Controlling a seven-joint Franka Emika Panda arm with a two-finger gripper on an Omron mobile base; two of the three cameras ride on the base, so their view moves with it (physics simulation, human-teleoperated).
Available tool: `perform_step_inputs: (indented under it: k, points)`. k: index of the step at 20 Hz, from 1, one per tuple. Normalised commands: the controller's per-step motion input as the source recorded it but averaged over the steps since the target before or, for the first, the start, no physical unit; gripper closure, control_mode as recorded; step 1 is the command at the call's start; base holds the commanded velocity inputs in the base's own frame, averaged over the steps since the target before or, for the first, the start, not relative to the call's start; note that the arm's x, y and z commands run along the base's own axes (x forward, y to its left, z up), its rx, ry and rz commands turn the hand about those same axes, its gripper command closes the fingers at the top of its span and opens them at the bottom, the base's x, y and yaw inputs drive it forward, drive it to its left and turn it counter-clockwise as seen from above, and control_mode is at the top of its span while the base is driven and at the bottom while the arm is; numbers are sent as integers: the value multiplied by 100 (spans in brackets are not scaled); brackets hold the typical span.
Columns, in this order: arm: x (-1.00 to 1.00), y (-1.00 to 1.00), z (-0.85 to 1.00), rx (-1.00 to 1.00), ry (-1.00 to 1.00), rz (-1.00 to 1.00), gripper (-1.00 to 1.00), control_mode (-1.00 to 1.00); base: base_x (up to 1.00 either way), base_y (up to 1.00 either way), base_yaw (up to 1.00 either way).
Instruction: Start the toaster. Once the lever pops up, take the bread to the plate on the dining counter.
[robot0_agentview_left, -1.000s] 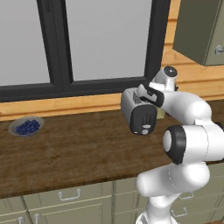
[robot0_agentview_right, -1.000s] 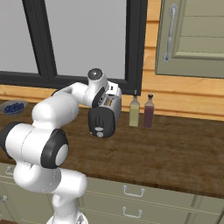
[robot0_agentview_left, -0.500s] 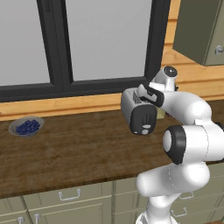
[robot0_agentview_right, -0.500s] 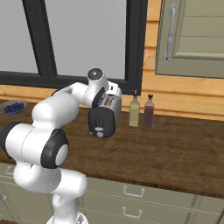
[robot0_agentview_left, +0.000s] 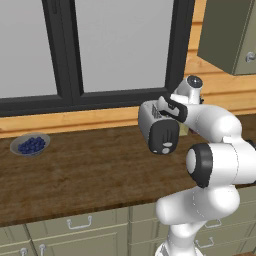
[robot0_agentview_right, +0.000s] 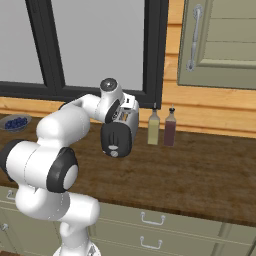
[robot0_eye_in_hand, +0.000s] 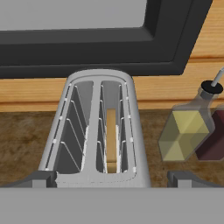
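Directly below the gripper (robot0_eye_in_hand: 112, 179) sits the toaster (robot0_eye_in_hand: 98, 131); bread (robot0_eye_in_hand: 111, 139) stands in its right slot; jaws spread wide, empty; bottles (robot0_eye_in_hand: 183, 131) to its right.

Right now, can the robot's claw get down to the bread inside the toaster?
Probably yes. The open claw hangs right above the toaster, and the bread stands in the right-hand slot with nothing over it. The slot is narrow, though, so the fit may be tight.
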Motion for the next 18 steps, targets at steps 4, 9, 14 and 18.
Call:
perform_step_inputs:
  k: [4,9,14,18]
  points:
    - [0,0,0,0,0,0,-100,-100,0,0,0]
    - [0,0,0,0,0,0,-100,-100,0,0,0]
    - [0,0,0,0,0,0,-100,-100,0,0,0]
    - [0,0,0,0,0,0,-100,-100,0,0,0]
